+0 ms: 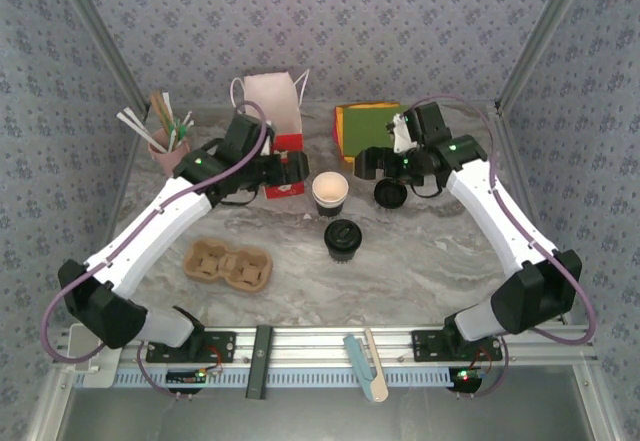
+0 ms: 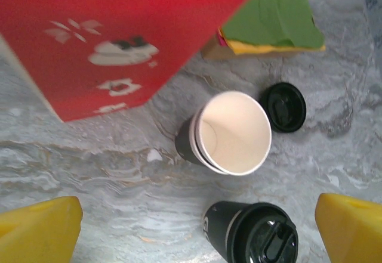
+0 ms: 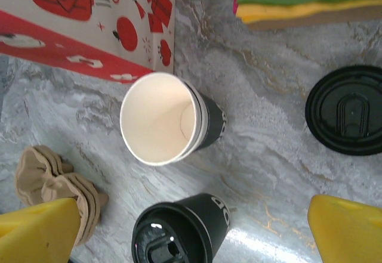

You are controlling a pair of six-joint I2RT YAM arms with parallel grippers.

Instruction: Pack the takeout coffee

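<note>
The open cup (image 1: 329, 193) is found upright and empty on the table (image 1: 430, 261) beside the red bag (image 2: 89, 12), with the lidded cup (image 1: 342, 238) placed just in front of it and a loose black lid (image 1: 390, 195) laid to its right, while the left gripper (image 1: 283, 173) and right gripper (image 1: 368, 164) are held spread wide, nothing gripped.

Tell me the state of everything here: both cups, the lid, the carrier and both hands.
Open coffee cup: upright, empty, uncovered.
Lidded coffee cup: upright, lid on.
Loose black lid: lying flat, on neither cup.
Cardboard cup carrier: empty.
Left hand: open, empty.
Right hand: open, empty.
</note>
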